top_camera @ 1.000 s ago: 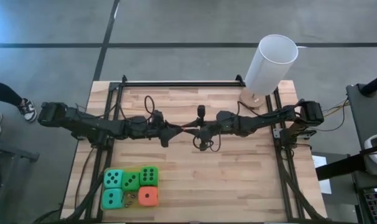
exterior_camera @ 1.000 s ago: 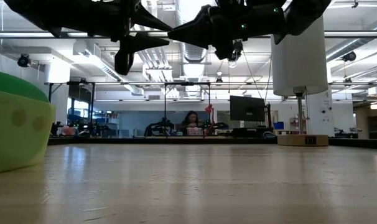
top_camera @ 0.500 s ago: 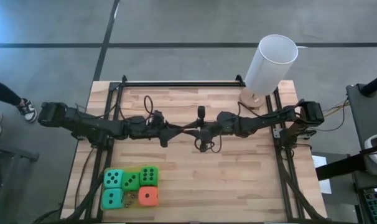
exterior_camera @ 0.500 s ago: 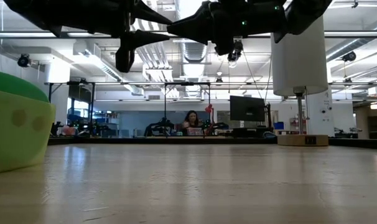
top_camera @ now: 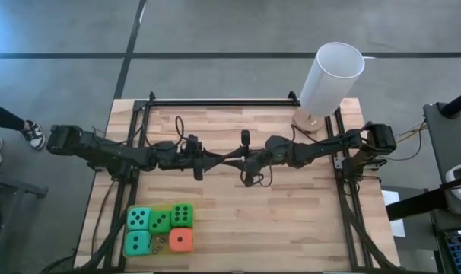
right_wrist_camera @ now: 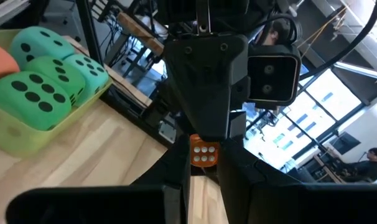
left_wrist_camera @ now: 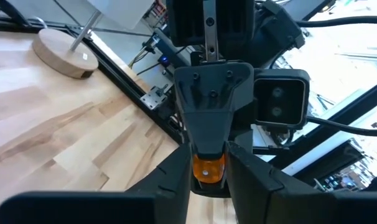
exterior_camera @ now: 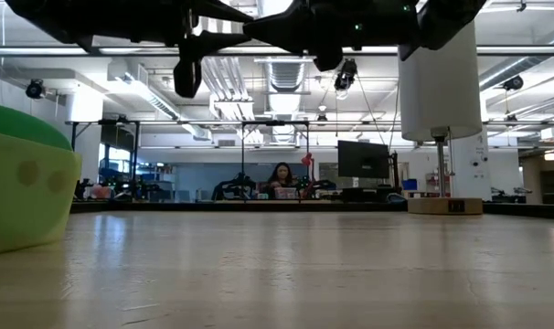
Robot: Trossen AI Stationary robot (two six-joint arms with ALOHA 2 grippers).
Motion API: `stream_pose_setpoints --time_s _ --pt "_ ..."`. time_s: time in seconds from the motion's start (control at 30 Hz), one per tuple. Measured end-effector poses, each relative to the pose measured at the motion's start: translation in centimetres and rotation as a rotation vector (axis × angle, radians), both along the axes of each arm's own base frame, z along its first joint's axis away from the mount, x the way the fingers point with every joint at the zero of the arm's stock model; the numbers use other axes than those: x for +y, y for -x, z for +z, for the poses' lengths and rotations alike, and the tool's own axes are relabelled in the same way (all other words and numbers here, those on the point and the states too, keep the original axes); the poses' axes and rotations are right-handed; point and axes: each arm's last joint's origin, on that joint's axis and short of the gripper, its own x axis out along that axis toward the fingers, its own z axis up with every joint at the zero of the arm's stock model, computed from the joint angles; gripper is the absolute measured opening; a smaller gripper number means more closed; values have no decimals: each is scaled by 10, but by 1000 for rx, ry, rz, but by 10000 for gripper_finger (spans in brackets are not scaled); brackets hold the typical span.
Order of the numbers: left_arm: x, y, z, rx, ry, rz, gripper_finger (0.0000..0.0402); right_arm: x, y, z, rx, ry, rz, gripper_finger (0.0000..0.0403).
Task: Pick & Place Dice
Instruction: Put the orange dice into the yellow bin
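A small orange die with white pips hangs high over the middle of the table, between my two grippers. They meet tip to tip, my left gripper coming from the table's left and my right gripper from its right. Both point level and are shut on this die. Several larger soft dice, among them a teal one, a green one and an orange-red one, lie in a yellow-green tray at the table's near left. My left gripper pinches the small die by two opposite sides between its two fingers, coming level from the table's left. The die is lifted clear of the table. My right gripper pinches the same die by two opposite sides, level from the table's right.
A tall white cylinder stands on a round wooden base at the table's far right corner. Black frame rails run along the table's far and side edges. A person sits far behind the table.
Both grippers have tipped their joined fingertips upward a little, so the small die sits higher over the table. My left gripper's fingers have drawn closer together around it. Neither arm has travelled across the table.
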Motion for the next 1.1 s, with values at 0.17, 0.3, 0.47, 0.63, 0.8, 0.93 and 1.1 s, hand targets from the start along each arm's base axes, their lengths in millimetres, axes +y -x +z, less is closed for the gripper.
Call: stream_pose_setpoints --time_s 0.17,0.3,0.47,0.63,0.8,0.93,1.1 --pt "-1 0 1 -16 2 -12 91 0 0 1 -14 0 3 50" --pt "-1 0 2 -22 3 -23 87 1 0 3 -30 7 6 50" --pt "-1 0 2 -21 3 -24 82 1 0 3 -32 15 9 50" --pt "-1 0 2 -17 0 -25 72 1 0 3 -33 17 9 50" --pt "-1 0 2 -15 -14 -26 56 1 0 3 -35 21 9 50" --pt "-1 0 1 -14 -17 -26 54 1 0 3 -36 21 9 50" --pt "-1 0 1 -12 -18 -26 78 1 0 3 -37 22 8 50"
